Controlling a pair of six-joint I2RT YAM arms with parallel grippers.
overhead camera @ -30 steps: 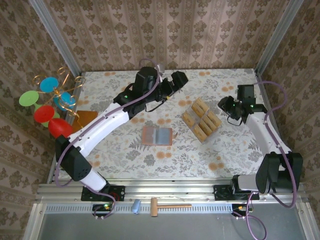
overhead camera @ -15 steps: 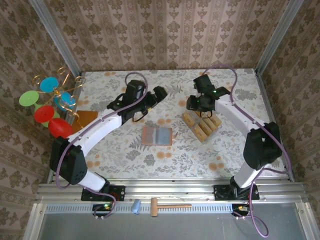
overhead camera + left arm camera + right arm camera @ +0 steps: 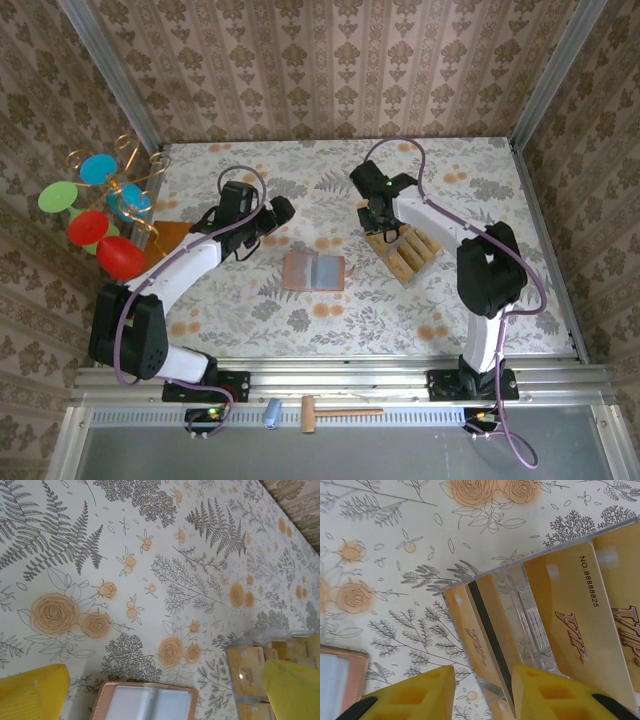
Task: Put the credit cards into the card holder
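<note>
The card holder (image 3: 314, 271) lies open and flat mid-table, reddish-brown with a greyish inside; its far edge appears in the left wrist view (image 3: 147, 702) and one corner in the right wrist view (image 3: 337, 680). Several tan-gold credit cards (image 3: 403, 245) stand tilted in a clear rack (image 3: 530, 625) to its right. My right gripper (image 3: 378, 218) hangs over the rack's far-left end. Its yellow fingers (image 3: 482, 680) straddle one card with a black stripe (image 3: 487, 630): the right finger is at the card, the left stands apart. My left gripper (image 3: 272, 213) is wide open over bare cloth, its fingers (image 3: 162, 695) flanking the holder's far edge.
A wire stand with coloured discs (image 3: 95, 210) and an orange-brown board (image 3: 170, 238) sit at the table's left edge. A small wooden mallet (image 3: 335, 412) and a blue cylinder (image 3: 271, 412) lie on the front rail. Patterned walls close in three sides.
My right arm swung from the right edge across to the card rack and lowered over its end card, jaws narrowing. My left arm pulled back leftward and nearer, still open.
</note>
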